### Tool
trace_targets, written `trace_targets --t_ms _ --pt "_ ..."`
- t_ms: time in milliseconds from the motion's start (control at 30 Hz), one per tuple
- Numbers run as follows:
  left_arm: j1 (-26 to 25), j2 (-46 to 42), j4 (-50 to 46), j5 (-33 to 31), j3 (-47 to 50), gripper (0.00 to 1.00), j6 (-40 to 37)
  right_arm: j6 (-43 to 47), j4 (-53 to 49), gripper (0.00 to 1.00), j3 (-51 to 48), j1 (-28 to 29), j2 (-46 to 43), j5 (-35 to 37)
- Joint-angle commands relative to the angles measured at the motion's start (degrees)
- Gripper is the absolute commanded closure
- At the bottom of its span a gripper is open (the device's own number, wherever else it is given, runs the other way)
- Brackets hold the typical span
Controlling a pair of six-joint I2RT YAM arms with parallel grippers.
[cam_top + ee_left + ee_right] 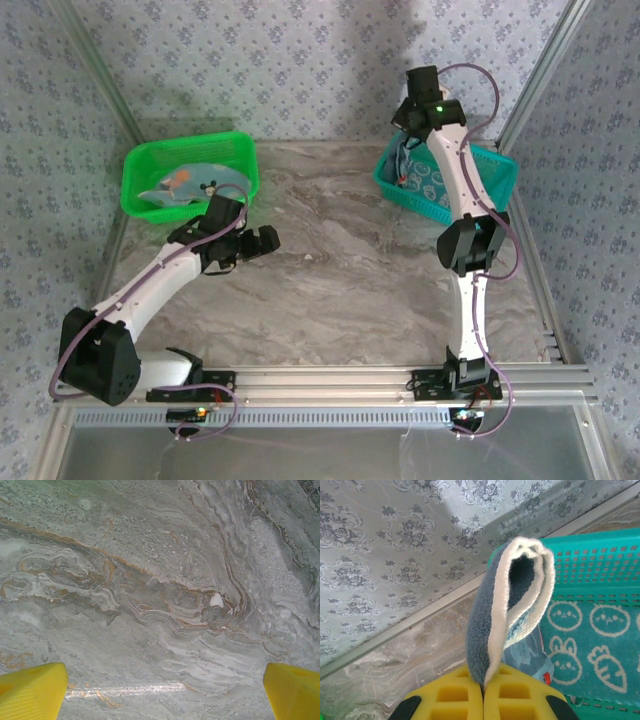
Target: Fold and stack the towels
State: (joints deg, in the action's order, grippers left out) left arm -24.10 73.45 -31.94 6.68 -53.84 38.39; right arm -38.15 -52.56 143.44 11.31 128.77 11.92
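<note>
While the right fingers (479, 690) pinch shut on a doubled-over blue towel (485, 620) held above the teal basket (600, 565), the left fingers (262, 241) gape wide, empty, over the marbled counter (160, 580).

Nothing readable is showing anywhere: no words, brands, numbers or labels. The towel (590, 640) lying in the basket (600, 565) is carrying only printed rabbit faces and a carrot, no lettering.
</note>
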Motion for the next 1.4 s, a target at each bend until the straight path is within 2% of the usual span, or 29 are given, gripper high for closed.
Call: trace_targets --t_ms 0,333,433,533,700,967,1367 --pt "0.28 1.19 -0.74 0.78 -1.84 0.0 -0.5 -2.1 2.95 1.0 -0.67 0.06 -1.08 -0.51" --pt "0.52 0.69 -0.89 0.78 -1.26 0.0 -0.74 -5.87 10.87 1.0 0.22 1.47 -0.26 -3.3" --pt "0.55 0.38 -1.07 0.79 -0.94 0.0 -0.76 -5.8 8.92 1.0 3.17 1.52 0.91 -3.37" --pt "0.59 0.17 -0.67 0.86 -0.32 0.0 -0.36 -6.75 7.12 1.0 2.11 1.27 0.74 -3.8" --pt "0.6 0.07 -0.58 1.13 -0.21 0.0 -0.09 -6.59 8.6 1.0 -3.62 0.93 -1.81 -4.01" --pt "0.55 -0.16 -0.25 1.42 0.42 0.0 0.5 -6.42 13.24 1.0 -18.09 -1.51 -9.95 -5.67" --pt "0.59 0.64 0.48 2.56 0.43 0.0 0.94 -2.86 14.36 1.0 -31.31 -6.75 -18.21 -8.52"
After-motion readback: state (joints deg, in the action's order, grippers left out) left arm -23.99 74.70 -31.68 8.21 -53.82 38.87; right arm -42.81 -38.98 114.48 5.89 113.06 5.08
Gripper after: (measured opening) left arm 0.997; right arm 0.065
